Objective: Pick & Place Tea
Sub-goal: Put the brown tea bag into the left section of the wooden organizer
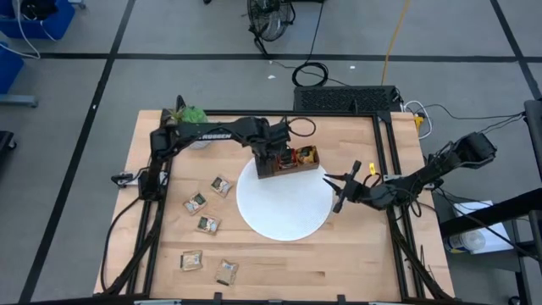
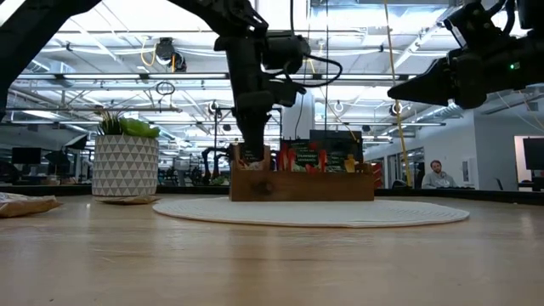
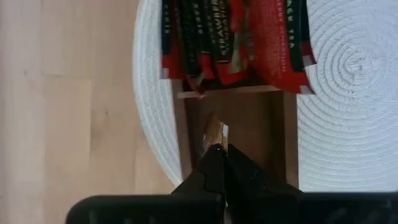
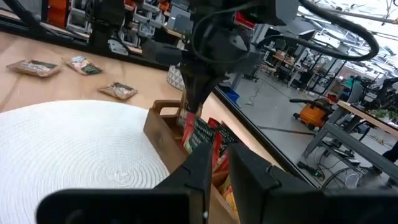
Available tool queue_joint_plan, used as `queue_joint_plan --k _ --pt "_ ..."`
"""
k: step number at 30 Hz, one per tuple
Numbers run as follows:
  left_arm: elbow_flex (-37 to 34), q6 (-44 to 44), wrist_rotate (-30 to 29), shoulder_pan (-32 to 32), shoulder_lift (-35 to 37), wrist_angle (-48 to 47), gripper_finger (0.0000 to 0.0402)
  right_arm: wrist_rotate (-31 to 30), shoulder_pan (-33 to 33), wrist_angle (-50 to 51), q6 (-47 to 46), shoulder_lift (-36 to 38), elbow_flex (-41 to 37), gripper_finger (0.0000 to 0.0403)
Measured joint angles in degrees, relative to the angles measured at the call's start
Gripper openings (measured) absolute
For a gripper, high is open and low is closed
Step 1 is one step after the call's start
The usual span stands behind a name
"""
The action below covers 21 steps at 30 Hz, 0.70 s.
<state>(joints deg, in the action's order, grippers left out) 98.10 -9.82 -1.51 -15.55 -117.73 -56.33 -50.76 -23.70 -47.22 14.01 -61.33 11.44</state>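
A brown wooden tray point(image 1: 290, 163) stands on the far part of the round white plate point(image 1: 284, 212). Red tea sachets point(image 3: 236, 37) stand upright in its middle compartment, and orange-yellow ones point(image 1: 310, 154) fill the right one. My left gripper point(image 3: 219, 149) points down into the tray's left compartment point(image 2: 252, 153), shut on a pale sachet. Several more pale sachets point(image 1: 208, 224) lie flat on the table left of the plate. My right gripper point(image 1: 345, 185) hovers open over the plate's right rim and holds nothing. My left gripper pinches a pale beige sachet point(image 3: 214, 132) between its two fingertips, from above, pointing down. The sachet shows edge-on and sticks out below the fingers inside the tray's left compartment. Whether its lower edge touches the tray floor cannot be told.
A patterned pot with a green plant point(image 1: 190, 114) stands at the table's far left, behind the left arm. Bare wood point(image 1: 356, 254) lies near and right of the plate. Cables and a dark frame point(image 1: 385, 119) run along the table's far right edge.
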Motion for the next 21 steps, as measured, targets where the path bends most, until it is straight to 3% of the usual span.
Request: queue_joint_plan --k 12,21 --pt "-0.1 1.0 -5.8 0.0 -0.7 1.0 0.0009 0.0 0.0 0.6 -1.4 0.0 0.0 0.0045" --pt "-0.1 2.8 -8.1 0.6 -0.7 0.9 0.0079 0.1 0.0 0.8 -1.9 0.0 0.0 0.0045"
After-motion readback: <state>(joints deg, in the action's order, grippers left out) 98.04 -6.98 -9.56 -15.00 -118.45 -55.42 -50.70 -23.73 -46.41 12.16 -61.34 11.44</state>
